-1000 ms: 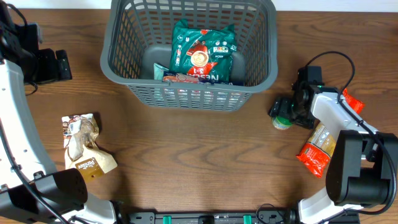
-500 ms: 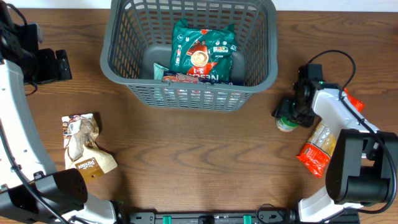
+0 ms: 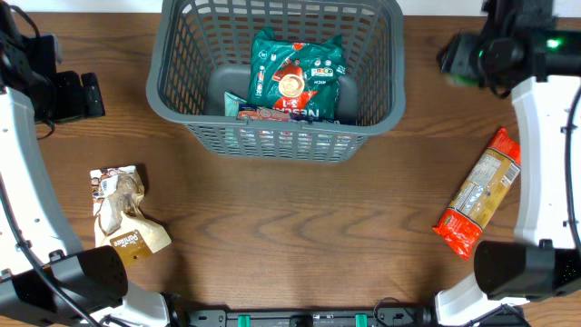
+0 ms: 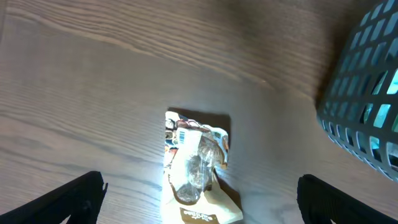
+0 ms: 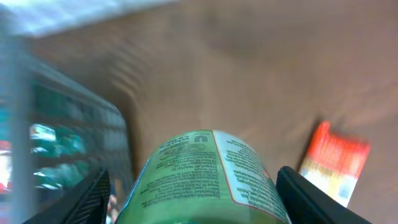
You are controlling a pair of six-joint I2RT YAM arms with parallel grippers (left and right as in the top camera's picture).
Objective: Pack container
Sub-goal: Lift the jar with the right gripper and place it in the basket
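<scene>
High beside the right wall of the container [image 3: 272, 141] at the desk's [image 3: 300, 227] far middle, carry the green-labelled can [image 5: 205, 180], pinched in the right gripper [image 3: 461, 60], leftward over the rim, then lower onto the packets [image 3: 295, 77] before letting go.

Both arms are looking white and smooth, the left arm [image 3: 18, 182] and the right arm [image 3: 549, 154], with chunky black joints. A little green light [image 3: 552, 42] is glowing on the right one. A thin black cable [image 3: 34, 25] is curling by the left. The left pincer [image 4: 202, 199] is showing dark fingers [image 4: 78, 198].
</scene>
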